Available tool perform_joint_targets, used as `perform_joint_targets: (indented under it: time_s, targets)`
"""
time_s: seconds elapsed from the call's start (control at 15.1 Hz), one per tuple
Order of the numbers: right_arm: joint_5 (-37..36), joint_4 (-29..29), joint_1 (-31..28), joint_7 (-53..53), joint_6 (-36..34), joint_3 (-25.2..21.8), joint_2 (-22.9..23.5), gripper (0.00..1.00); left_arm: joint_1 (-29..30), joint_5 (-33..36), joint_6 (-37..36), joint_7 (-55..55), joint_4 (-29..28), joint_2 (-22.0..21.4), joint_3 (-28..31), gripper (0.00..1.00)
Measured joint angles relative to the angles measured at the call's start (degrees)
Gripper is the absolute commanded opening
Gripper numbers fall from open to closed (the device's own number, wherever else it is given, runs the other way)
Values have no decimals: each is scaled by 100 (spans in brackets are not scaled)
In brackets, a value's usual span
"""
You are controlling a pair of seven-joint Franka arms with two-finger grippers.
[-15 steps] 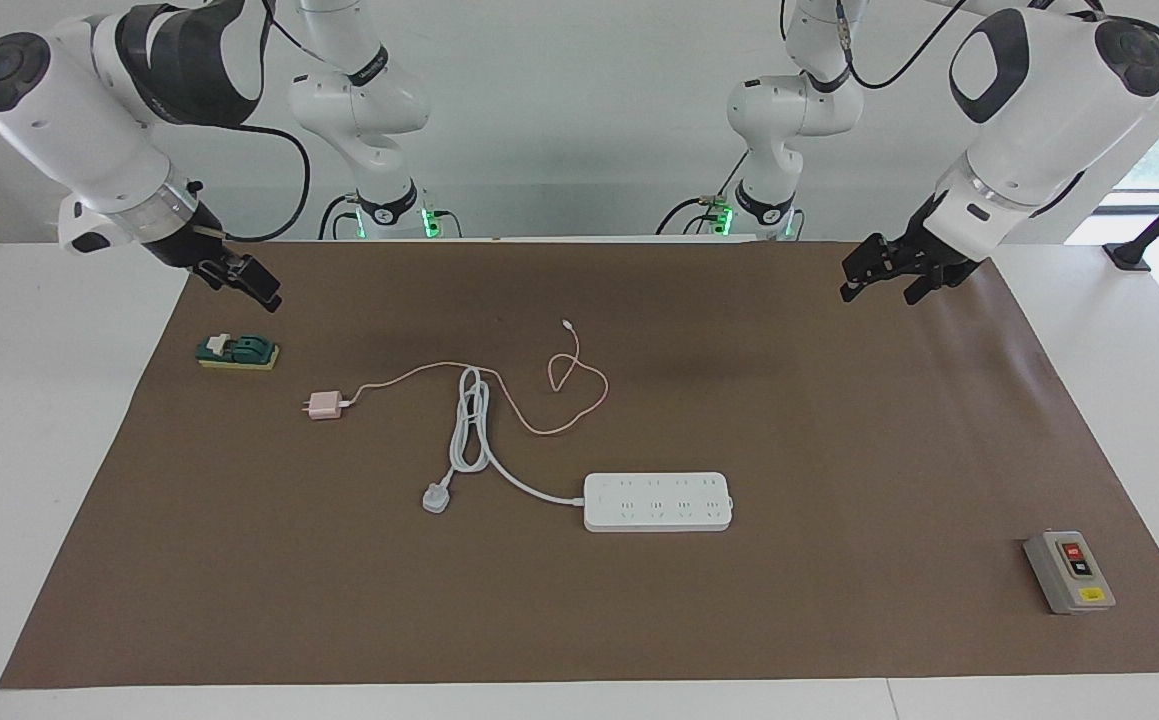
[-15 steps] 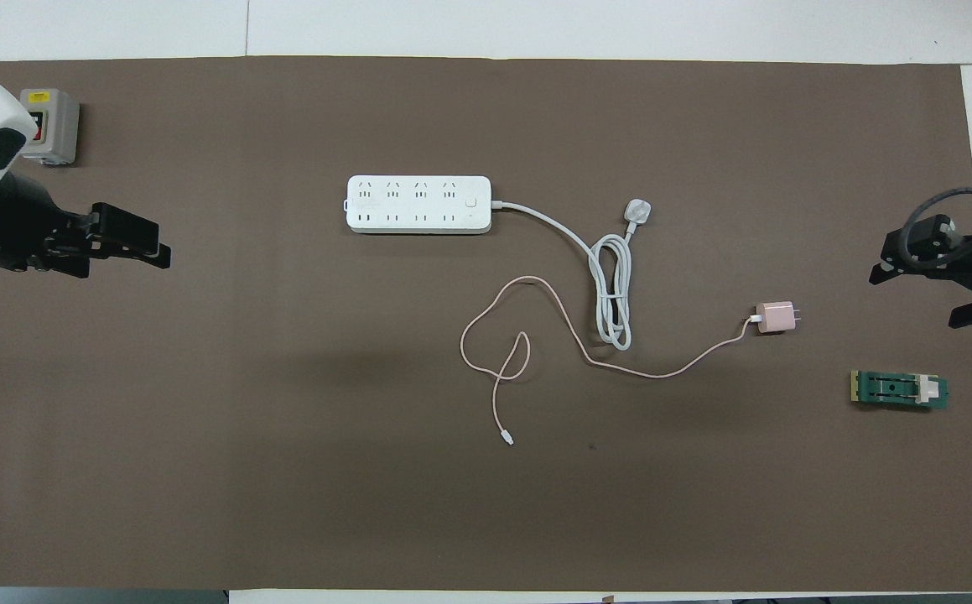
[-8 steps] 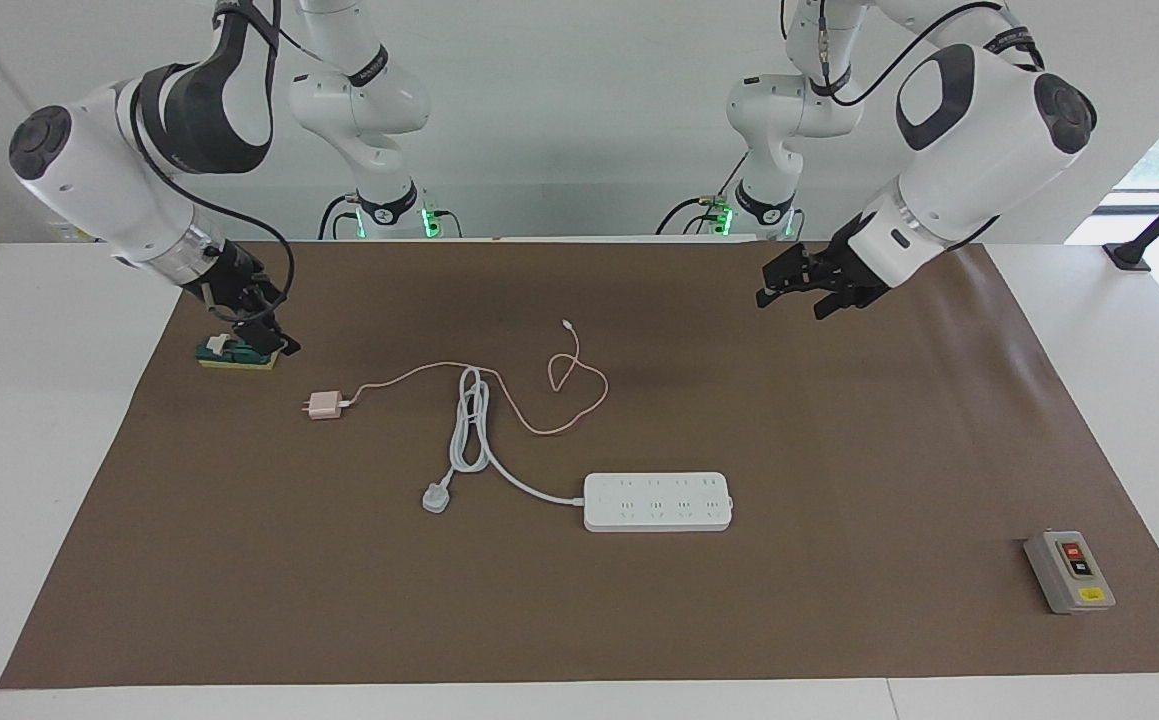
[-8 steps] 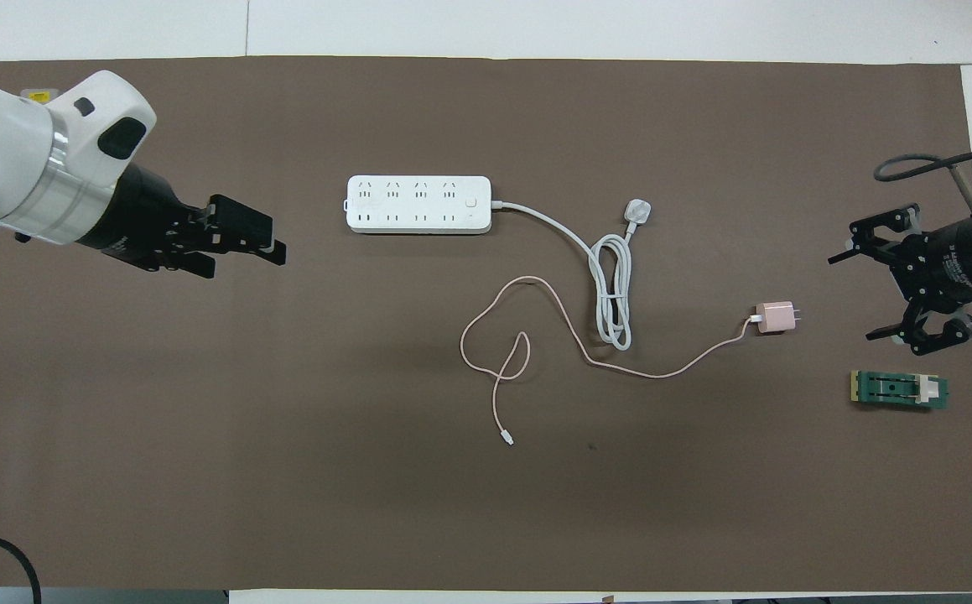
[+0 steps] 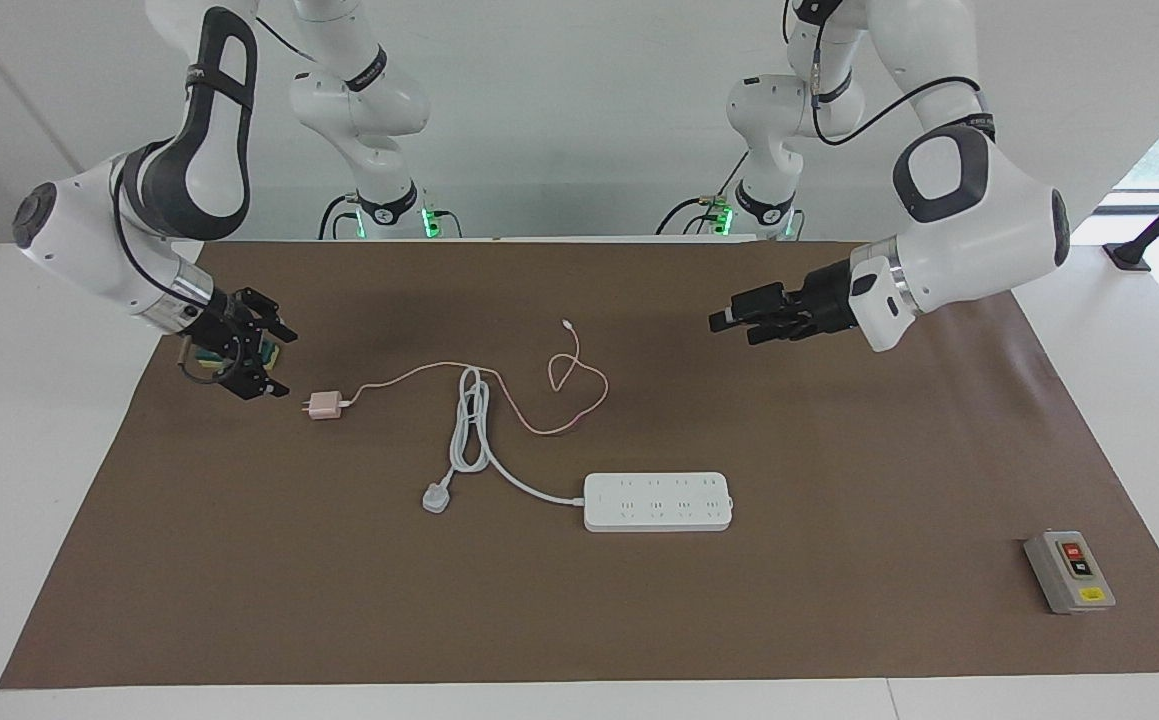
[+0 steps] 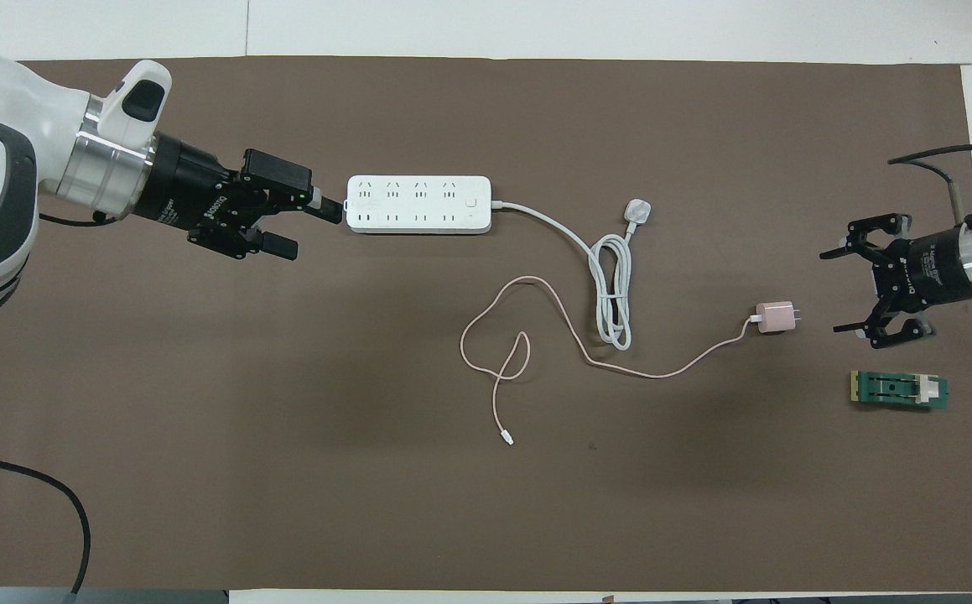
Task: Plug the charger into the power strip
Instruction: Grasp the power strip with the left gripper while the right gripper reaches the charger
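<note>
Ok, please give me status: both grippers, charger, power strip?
Right gripper open, beside charger, not touching. Left gripper open, raised, empty. Power strip flat, sockets up, nothing plugged in. Its white cord lies beside the pink cable.

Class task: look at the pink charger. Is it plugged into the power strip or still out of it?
Out. The charger lies loose on the mat, apart from the power strip, whose sockets are all empty.

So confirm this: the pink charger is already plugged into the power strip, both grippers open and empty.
Not plugged in. The facing view shows the charger lying on the mat apart from the power strip, toward the right arm's end. The left gripper and right gripper are open and empty.
</note>
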Motion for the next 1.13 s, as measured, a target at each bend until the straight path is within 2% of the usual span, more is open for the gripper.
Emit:
perform_joint_targets:
  time_s: [0.2,0.4,0.6,0.86,1.13]
  targets:
    - [42,-357,3,-96,446,17,40,100,214,-707,-6,794,-78,253,7,100]
    - [290,-612,1,-591,608,16,211,100,535,-1682,-161,2081,-506,520,16,100]
    - [323,-740,0,-910,817,16,435,100,680,-2353,-402,2669,-904,705,15,100]
    - [324,-767,-14,-980,962,11,590,100,628,-3077,-639,3033,-1107,787,-43,100]
    - [324,-768,-15,-1042,1100,6,675,100,198,-3626,-583,3198,-1311,804,-60,100]
